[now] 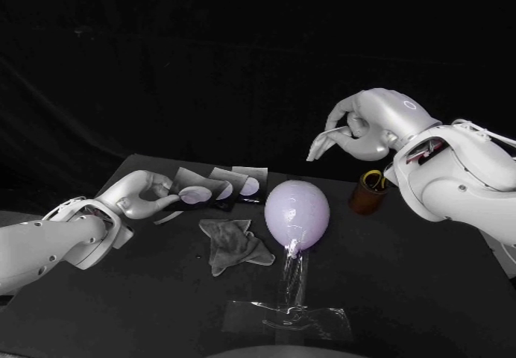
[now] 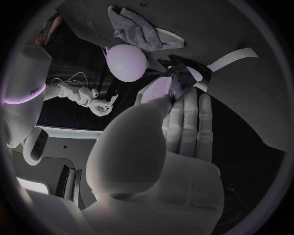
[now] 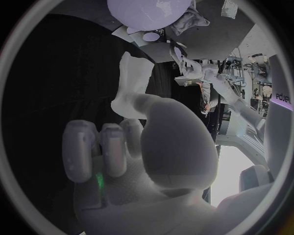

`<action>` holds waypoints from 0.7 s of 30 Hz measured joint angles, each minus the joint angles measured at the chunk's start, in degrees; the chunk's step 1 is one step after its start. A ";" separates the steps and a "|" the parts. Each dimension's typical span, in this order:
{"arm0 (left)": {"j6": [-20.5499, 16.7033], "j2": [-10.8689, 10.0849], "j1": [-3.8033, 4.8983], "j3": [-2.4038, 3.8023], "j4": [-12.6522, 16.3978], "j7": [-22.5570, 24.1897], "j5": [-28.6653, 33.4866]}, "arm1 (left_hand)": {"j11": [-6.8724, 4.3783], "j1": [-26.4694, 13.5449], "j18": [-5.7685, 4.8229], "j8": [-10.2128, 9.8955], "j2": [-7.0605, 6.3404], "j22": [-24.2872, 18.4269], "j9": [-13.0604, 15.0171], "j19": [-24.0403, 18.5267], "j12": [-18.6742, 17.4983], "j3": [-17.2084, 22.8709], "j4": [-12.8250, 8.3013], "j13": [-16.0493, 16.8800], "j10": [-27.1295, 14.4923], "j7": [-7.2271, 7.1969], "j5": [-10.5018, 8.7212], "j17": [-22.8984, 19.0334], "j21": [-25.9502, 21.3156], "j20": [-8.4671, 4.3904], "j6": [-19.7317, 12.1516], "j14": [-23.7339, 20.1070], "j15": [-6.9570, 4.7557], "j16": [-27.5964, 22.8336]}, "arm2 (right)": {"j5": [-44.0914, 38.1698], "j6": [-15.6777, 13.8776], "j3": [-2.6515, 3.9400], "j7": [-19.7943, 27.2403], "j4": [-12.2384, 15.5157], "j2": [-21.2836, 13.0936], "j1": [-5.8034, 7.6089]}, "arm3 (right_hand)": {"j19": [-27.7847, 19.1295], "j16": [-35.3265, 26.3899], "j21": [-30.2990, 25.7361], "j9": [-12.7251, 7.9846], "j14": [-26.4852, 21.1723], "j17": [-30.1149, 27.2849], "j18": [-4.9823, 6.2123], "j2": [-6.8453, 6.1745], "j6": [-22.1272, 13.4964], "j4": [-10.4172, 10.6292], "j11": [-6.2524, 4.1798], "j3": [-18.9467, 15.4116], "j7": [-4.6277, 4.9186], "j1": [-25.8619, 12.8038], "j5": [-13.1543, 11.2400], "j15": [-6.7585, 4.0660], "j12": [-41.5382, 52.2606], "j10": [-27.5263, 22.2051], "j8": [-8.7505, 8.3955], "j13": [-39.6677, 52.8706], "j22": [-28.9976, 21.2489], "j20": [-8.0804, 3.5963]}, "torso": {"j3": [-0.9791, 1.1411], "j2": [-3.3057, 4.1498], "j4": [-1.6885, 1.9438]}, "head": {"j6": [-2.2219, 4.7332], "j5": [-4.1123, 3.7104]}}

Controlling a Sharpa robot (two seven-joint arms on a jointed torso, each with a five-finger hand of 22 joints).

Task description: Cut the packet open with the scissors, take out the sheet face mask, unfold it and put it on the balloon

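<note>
Several dark packets (image 1: 228,186) stand in a row at the back of the black table (image 1: 430,283). My left hand (image 1: 145,194) pinches the leftmost packet (image 1: 194,195) between thumb and fingers (image 2: 183,117); its torn edge (image 2: 178,81) shows just past those fingers. A crumpled grey cloth lies on the table beside the pale purple balloon (image 1: 296,212) (image 2: 127,61) (image 3: 150,10). My right hand (image 1: 355,130) (image 3: 134,147) hangs high above the table's right side, most fingers curled in, holding a thin white strip. The scissors (image 1: 373,179) stand in a brown cup (image 1: 367,198).
The balloon sits upright on a clear plastic stand (image 1: 296,313) near the table's front middle. The brown cup is at the back right, below my right hand. Bare table lies to the front left and front right.
</note>
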 measured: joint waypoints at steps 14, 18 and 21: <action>-0.21 1.72 -0.61 -0.13 0.95 -6.55 -10.46 | -1.07 -3.59 -0.04 -0.56 -8.68 2.95 0.08 -0.70 4.23 8.86 -3.07 1.88 0.65 -1.33 0.63 0.25 5.32 -0.06 4.98 1.66 -1.64 2.36 | 0.01 1.05 -0.12 0.31 -0.07 0.02 -0.19 | -0.01 0.03 -0.04 0.00 0.00 0.04 0.00 -0.01 -0.04 -0.10 0.00 0.09 0.01 -0.01 0.27 0.00 -0.08 0.00 0.00 -0.03 0.01 0.01 | 0.09 0.07 -0.16 | -0.47 1.06; 0.32 1.84 -0.65 -0.17 1.69 -7.80 -12.47 | -1.58 -4.15 -0.11 -0.60 -9.49 3.69 0.10 -1.06 5.60 8.32 -4.69 2.71 0.13 -1.61 0.63 0.71 6.46 -0.43 5.87 1.89 -1.86 3.39 | 0.10 1.34 -0.16 0.47 -0.07 0.00 -0.25 | -0.01 0.04 -0.04 0.00 0.00 0.04 0.00 -0.02 -0.14 -0.17 0.01 0.16 0.02 -0.02 0.27 0.00 -0.10 -0.01 0.00 -0.05 0.00 0.01 | 0.10 0.07 -0.13 | -0.70 0.78; 1.01 1.90 -0.67 -0.20 2.09 -8.37 -13.44 | -1.77 -5.10 -0.22 -0.60 -9.87 3.95 8.26 -1.94 6.49 7.70 -6.59 3.21 -0.08 -1.89 0.63 1.19 6.65 -0.26 6.19 1.98 -1.95 4.03 | 0.16 1.53 -0.16 0.59 -0.09 -0.01 -0.28 | -0.02 0.04 -0.04 0.00 0.00 0.03 0.00 -0.02 -0.08 -0.17 0.01 0.16 0.11 -0.02 0.26 0.00 -0.10 -0.01 0.00 -0.05 -0.01 0.01 | 0.10 0.07 -0.13 | -0.82 0.58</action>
